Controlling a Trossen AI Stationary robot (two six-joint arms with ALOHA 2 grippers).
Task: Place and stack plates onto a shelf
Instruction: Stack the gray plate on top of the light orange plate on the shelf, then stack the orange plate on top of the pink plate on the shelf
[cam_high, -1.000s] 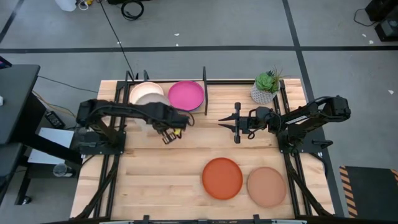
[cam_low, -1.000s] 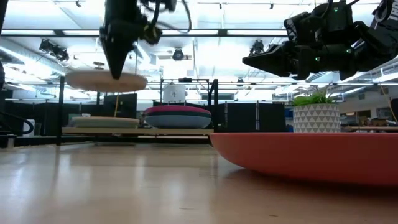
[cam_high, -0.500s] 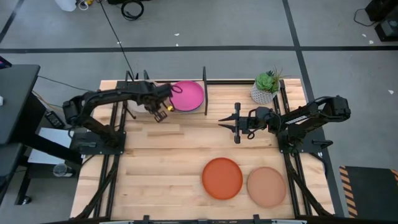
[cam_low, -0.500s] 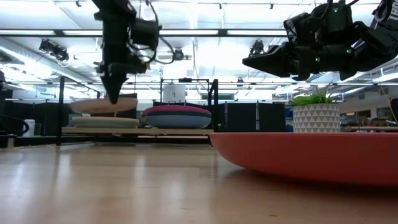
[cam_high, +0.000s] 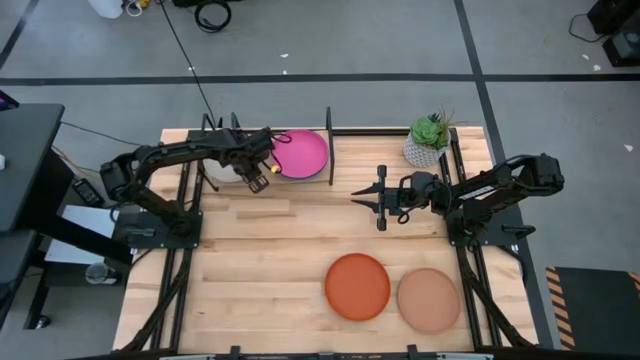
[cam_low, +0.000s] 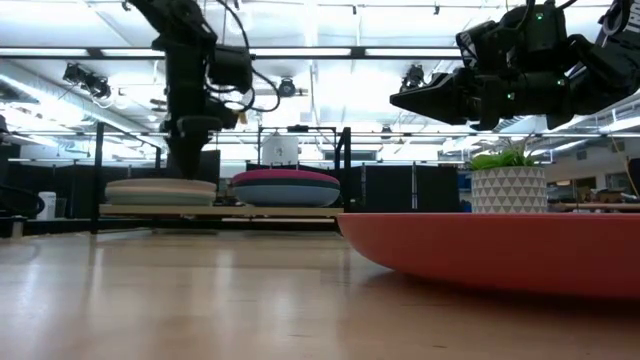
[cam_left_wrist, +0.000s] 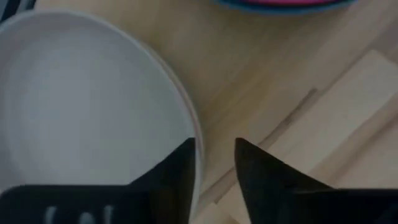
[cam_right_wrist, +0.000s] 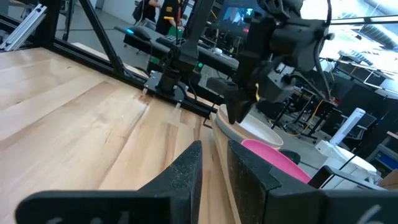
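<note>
In the high view the left arm covers most of the left-hand stack, so we see only a pale sliver of the cream plate (cam_high: 222, 170) beside the left gripper (cam_high: 256, 178). The left wrist view shows that gripper's two fingers (cam_left_wrist: 171, 177) set narrowly, one on each side of the plate rim; we cannot tell whether they press on it. In the low view this plate tops a stack (cam_low: 160, 190) on the shelf (cam_low: 220, 211); the plates beneath it cannot be made out singly. Just beside it on the shelf lies the pink plate (cam_high: 299, 153), with a dark blue edge under it in the low view (cam_low: 286, 193).

The right gripper (cam_high: 381, 198) hangs above the bare middle of the wooden table (cam_high: 260, 270), its jaws nearly closed and holding nothing. The orange plate (cam_high: 357, 286) and tan plate (cam_high: 428, 298) lie side by side at the near edge; the low view cuts off the orange plate (cam_low: 500, 255). A potted plant (cam_high: 428, 140) stands at the far right corner. Beyond the table, the room is dim racks under bright ceiling lights.
</note>
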